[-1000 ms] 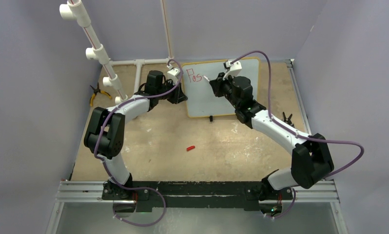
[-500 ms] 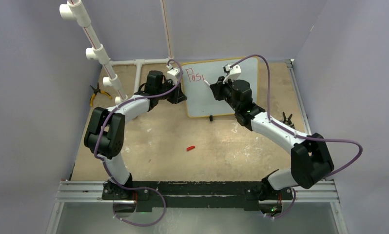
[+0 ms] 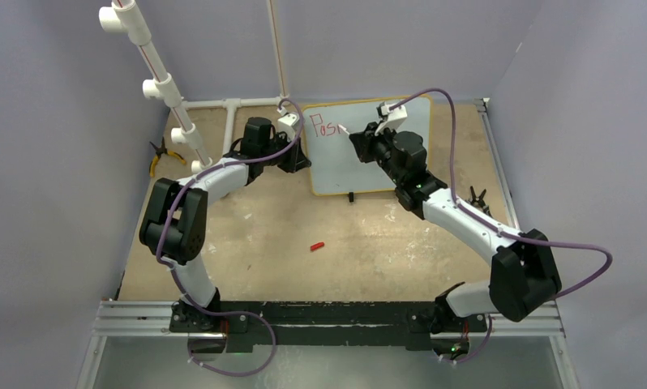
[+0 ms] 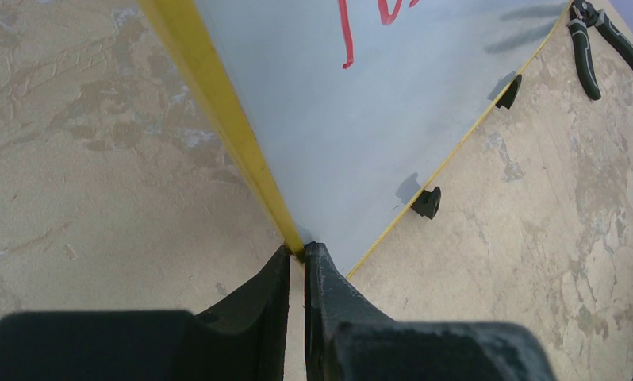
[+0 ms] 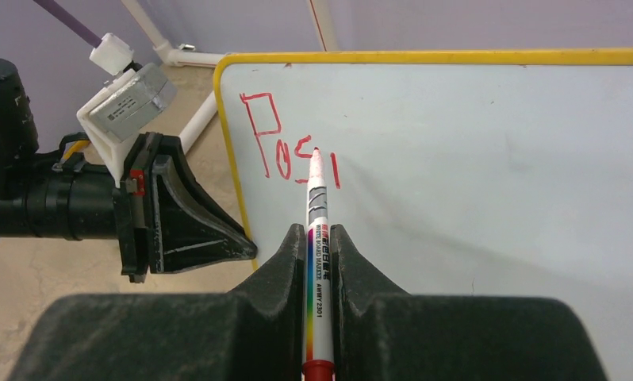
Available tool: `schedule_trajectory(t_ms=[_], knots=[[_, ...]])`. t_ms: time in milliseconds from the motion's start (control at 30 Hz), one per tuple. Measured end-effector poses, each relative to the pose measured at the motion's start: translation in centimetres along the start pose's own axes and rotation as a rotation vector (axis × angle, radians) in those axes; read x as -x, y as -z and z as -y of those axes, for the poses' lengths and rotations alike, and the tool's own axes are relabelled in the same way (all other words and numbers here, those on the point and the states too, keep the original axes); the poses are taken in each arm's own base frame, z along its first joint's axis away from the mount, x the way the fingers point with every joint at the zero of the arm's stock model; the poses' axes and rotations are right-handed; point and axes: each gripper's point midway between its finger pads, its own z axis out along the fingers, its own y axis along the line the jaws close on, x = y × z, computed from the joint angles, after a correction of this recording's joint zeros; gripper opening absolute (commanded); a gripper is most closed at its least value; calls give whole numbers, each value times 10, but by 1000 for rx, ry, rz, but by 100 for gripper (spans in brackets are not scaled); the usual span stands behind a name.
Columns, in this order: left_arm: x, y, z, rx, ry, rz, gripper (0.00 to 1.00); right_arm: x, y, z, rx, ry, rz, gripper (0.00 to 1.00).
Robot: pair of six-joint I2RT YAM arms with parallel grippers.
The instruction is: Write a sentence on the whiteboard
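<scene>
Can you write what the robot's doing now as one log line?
left hand: shut on whiteboard corner | right hand: shut on marker, tip at the letters | sentence: red "Posi", unfinished

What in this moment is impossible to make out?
Right wrist view: the marker tip covers its own contact with the whiteboard.
Top view: writing after "Pos" is too small, partly behind the marker.
Left wrist view: whiteboard and writing cut off by the top edge.
Top view: red bit on the table, too small to identify.
</scene>
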Motion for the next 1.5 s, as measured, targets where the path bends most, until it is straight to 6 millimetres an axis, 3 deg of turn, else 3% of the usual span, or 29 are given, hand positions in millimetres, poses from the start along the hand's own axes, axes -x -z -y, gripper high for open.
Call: schedule_trajectory(t_ms=[467, 1500], knots=[[0, 0, 0, -1, 0, 0, 0, 5, -9, 1, -7, 4, 17, 0], [0, 0, 0, 0, 0, -1, 0, -6, -17, 6, -29, 8, 0, 0]])
